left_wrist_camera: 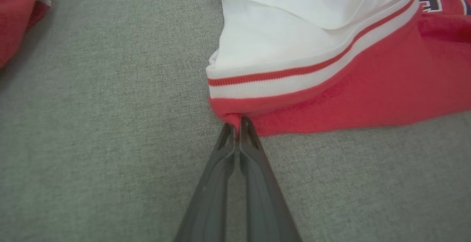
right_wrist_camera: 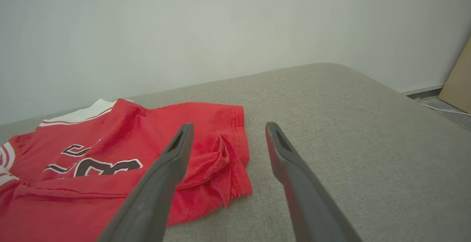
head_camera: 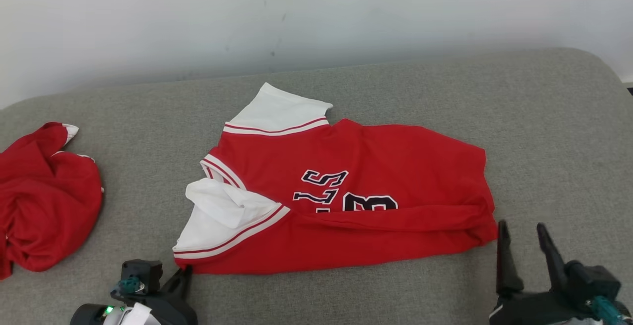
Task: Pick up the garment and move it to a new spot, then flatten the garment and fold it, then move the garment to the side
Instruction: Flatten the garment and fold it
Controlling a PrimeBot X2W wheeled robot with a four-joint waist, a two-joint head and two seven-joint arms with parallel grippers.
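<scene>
The garment point(head_camera: 346, 201) is a red jersey with white sleeves and dark numbers, lying folded lengthwise across the middle of the grey cushion point(head_camera: 395, 87). My left gripper point(head_camera: 184, 269) is shut on the garment's near left corner, just below the white sleeve. In the left wrist view the two fingertips point(left_wrist_camera: 245, 124) pinch the red hem point(left_wrist_camera: 232, 116). My right gripper point(head_camera: 522, 231) stands open just off the garment's near right corner, with nothing between its fingers. From the right wrist, that corner point(right_wrist_camera: 224, 168) lies bunched just to the right of the left finger point(right_wrist_camera: 176, 153).
A second red garment point(head_camera: 44, 201) lies crumpled at the cushion's left edge. A pale wall point(head_camera: 316, 13) runs behind the cushion. Bare cushion extends to the right of the jersey and along the near edge. A brown board point(right_wrist_camera: 460, 83) leans beyond the cushion's right end.
</scene>
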